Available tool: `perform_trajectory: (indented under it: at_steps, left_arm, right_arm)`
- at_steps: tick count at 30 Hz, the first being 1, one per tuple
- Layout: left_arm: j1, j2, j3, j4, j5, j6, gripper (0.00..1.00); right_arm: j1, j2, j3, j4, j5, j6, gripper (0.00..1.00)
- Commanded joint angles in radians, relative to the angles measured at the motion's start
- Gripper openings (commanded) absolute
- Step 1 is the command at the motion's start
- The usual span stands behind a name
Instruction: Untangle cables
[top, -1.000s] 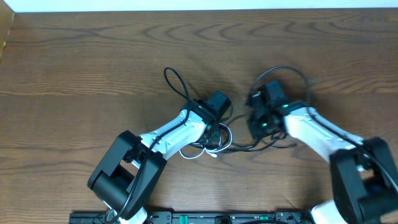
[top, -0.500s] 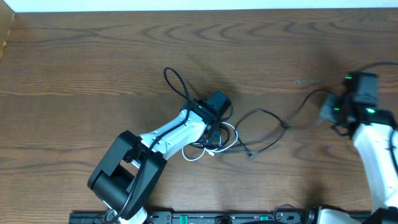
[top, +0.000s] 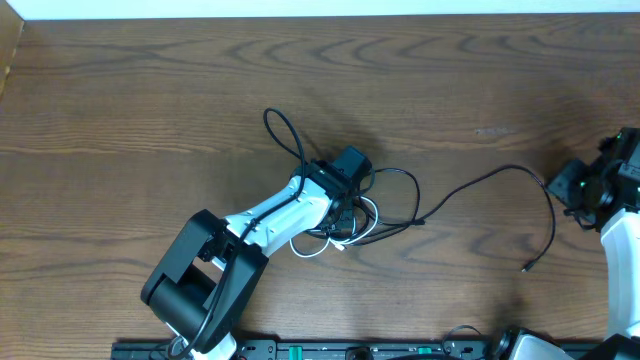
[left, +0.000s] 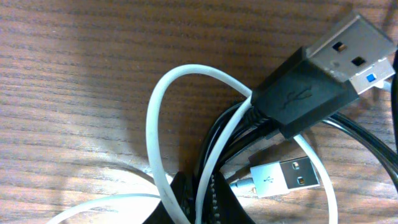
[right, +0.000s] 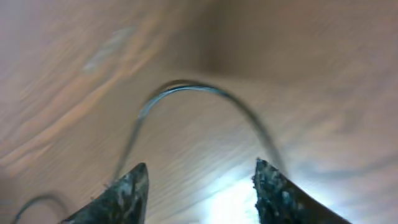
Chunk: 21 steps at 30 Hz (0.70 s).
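Note:
The cables form a tangle (top: 350, 222) of black strands and one white loop (left: 155, 118) at the table's middle. My left gripper (top: 345, 205) stands over it, its fingers (left: 180, 202) shut on the white cable and black strands. A black USB plug (left: 311, 81) and a white USB plug (left: 286, 177) lie just ahead of them. One black cable (top: 500, 172) runs out of the tangle to the right and curves down to a free plug end (top: 526, 268). My right gripper (top: 572, 190) is at the right edge, open and empty (right: 200, 171), with that black cable (right: 186, 87) arcing on the table ahead of it.
A thicker black cord (top: 282, 130) loops off the left arm behind the tangle. The wooden table (top: 150, 100) ends at a white strip along the back. The right arm's white link (top: 625, 260) sits at the right edge.
My right gripper travelled from the tangle to the right edge, drawing a black cable out, then opened and let it go. The left gripper stayed shut on the tangle.

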Motion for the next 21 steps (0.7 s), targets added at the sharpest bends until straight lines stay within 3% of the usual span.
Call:
perform_trajectory:
  at_steps: [1,7,11,21]
  left_arm:
    - [0.011,0.021,-0.021,-0.001,-0.057,0.009,0.08]
    - [0.011,0.021,-0.021,-0.001,-0.057,0.009,0.08]
    - [0.011,0.021,-0.021,0.0,-0.057,0.009,0.08]
    - [0.011,0.021,-0.021,-0.001,-0.057,0.009,0.08]
  right_arm:
    - [0.039,-0.008,0.014,0.005,-0.232,-0.074,0.52]
    - [0.186,-0.008,-0.01,0.006,-0.296,-0.188,0.54]
    - [0.319,-0.008,-0.037,0.023,-0.308,-0.299,0.7]
    - [0.628,0.074,-0.048,0.073,-0.321,-0.492,0.7]
